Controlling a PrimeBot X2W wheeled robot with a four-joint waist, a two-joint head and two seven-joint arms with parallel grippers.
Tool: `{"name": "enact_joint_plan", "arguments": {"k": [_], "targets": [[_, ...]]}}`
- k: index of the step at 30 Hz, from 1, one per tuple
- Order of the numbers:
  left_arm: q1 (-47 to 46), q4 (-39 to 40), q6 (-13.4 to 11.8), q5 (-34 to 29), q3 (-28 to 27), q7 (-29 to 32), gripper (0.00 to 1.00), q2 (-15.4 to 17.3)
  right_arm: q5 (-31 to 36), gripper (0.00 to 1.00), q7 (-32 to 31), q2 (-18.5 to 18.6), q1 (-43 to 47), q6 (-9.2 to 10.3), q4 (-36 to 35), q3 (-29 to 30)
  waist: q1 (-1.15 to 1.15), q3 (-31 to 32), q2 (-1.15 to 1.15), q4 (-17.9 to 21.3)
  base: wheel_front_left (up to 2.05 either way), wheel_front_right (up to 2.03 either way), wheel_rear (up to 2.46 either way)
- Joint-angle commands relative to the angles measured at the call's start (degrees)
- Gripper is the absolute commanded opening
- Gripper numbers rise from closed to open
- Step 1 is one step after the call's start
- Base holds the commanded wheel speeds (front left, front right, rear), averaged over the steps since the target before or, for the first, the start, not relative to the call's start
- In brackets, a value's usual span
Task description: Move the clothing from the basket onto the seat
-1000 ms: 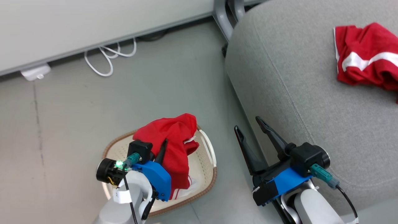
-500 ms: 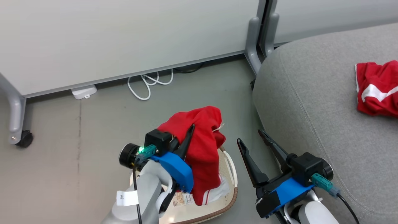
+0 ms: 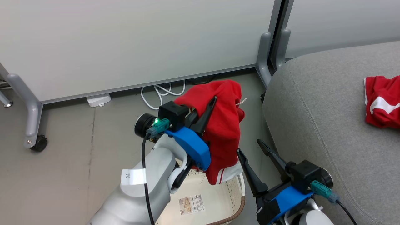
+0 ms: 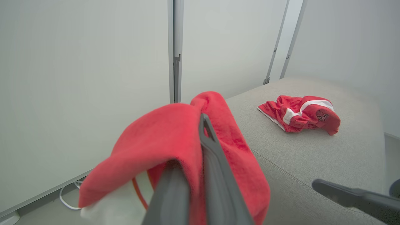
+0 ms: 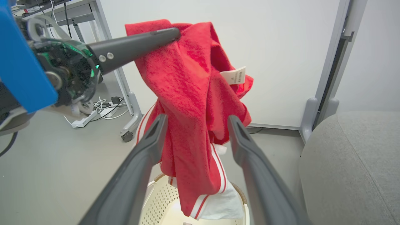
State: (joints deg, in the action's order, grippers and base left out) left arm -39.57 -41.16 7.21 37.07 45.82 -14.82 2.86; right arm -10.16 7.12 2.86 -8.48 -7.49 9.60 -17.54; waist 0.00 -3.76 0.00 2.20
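Note:
My left gripper (image 3: 210, 104) is shut on a bright red garment (image 3: 225, 125), which is raised well above the floor. The cloth drapes over the fingers (image 4: 206, 156), and its white-striped hem (image 5: 212, 200) hangs just over the cream basket (image 3: 239, 209) below. The basket's bottom with a label sticker (image 3: 190, 204) is bare. My right gripper (image 3: 249, 147) stands open beside the hanging cloth, between the basket and the grey seat (image 3: 328, 131). A second red garment with white stripes (image 3: 382, 101) lies crumpled on the seat (image 4: 312, 150).
A pale wall panel stands behind, with grey legs (image 3: 268, 50) beside the seat's corner and a castor (image 3: 39, 143) at the left. White cables (image 3: 159, 93) and a power strip (image 3: 98, 100) lie on the grey floor along the panel.
The left gripper has lifted the red garment up out of the basket, towards the seat side. The head camera has tilted up, shifting the whole picture. The right gripper stays open.

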Motion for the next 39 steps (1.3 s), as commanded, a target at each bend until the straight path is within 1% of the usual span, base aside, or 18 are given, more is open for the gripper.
{"name": "enact_joint_plan", "arguments": {"k": [1, 9, 14, 25, 32, 39], "targets": [[-1.35, 0.39, 0.41, 0.71, 0.61, 0.03, 0.00, 0.05, -0.30, 1.00, -0.28, 0.05, 0.80, -0.01, -0.26, -0.11, 0.00, 0.17, 0.00, -0.03, 0.00, 0.00, 0.00], [-3.80, 0.32, 0.42, 4.31, 3.73, 0.37, 0.00, 0.06, -0.72, 1.00, -0.21, 0.05, 1.12, -0.01, -0.13, -0.18, 0.00, 0.85, 0.00, -0.19, 0.00, 0.00, 0.00], [-4.67, -1.11, -0.13, 4.33, 4.52, 0.19, 0.00, 0.06, -0.79, 1.00, 0.11, 0.05, 1.34, -0.01, 0.18, -0.13, 0.00, 0.94, 0.00, -0.21, 0.00, 0.00, 0.00], [-4.91, -2.03, -0.07, 6.11, 5.74, -0.13, 0.00, 0.05, -0.91, 1.00, -0.35, 0.04, -0.65, -0.01, 1.83, -0.25, 0.00, 0.65, 0.00, 0.26, 0.00, 0.00, 0.00], [-5.29, -2.04, -0.16, 6.73, 6.45, -0.29, 0.00, 0.06, -1.90, 1.00, -1.61, 0.77, -5.18, -0.01, 6.19, -2.17, 0.00, 0.37, 0.00, 0.50, 0.00, 0.00, 0.00], [-5.59, -1.52, -0.29, 7.30, 7.60, -0.35, 0.00, 0.06, -4.08, 1.00, -0.90, 1.04, -12.45, -0.01, 13.78, -5.06, 0.00, -0.19, 0.00, 0.24, 0.00, 0.00, 0.00]]}}
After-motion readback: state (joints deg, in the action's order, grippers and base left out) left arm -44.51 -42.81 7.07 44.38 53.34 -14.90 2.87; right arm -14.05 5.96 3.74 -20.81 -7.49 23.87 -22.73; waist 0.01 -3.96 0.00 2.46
